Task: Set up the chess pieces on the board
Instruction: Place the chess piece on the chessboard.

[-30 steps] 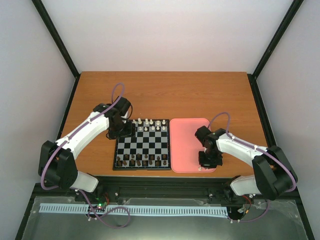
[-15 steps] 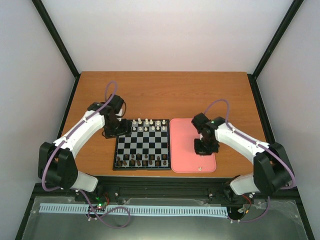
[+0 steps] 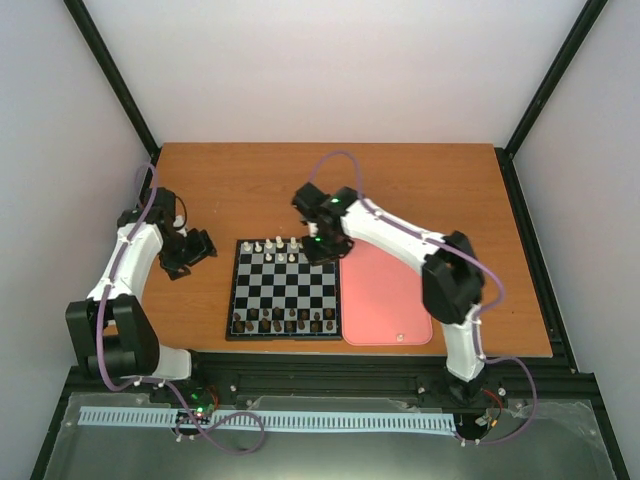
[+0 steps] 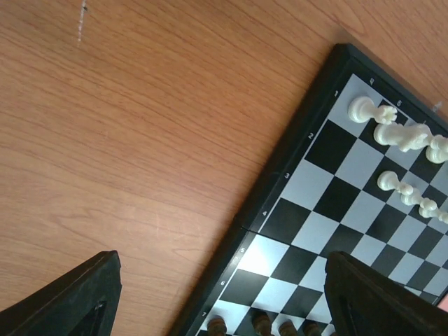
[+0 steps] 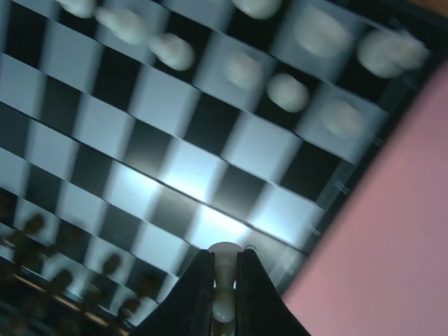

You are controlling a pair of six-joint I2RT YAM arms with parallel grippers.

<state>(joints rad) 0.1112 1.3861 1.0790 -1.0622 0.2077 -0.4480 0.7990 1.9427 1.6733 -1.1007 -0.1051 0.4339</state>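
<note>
The left arm (image 3: 128,262) is folded back to the left of the board (image 3: 288,292), with its wrist turned toward the board's left edge. The left gripper (image 3: 192,250) is held off the board, over the wooden table (image 3: 330,180). In the left wrist view its fingers (image 4: 73,301) are seen spread wide apart with nothing between them, and the board's far left corner is framed beyond them.

The right arm (image 3: 400,235) is stretched from its base diagonally over the pink tray (image 3: 385,300), which lies just beside the board's right edge. The arm is bent down at the board's far right corner. The right gripper (image 5: 224,260) is closed on a single white piece (image 5: 224,250). The piece is pinched between the two fingers (image 5: 196,287), its rounded base showing just past the fingertips, above the squares near the board's right edge. The piece is held clear of the board.

The other white chess pieces (image 3: 283,250) are stood on the board's two far rows, and dark pieces (image 3: 282,322) are lined along its near rows.

Small pale markings (image 4: 286,175) are printed along the board's black border, spaced with the rows of squares, but they are too small to be read.
</note>
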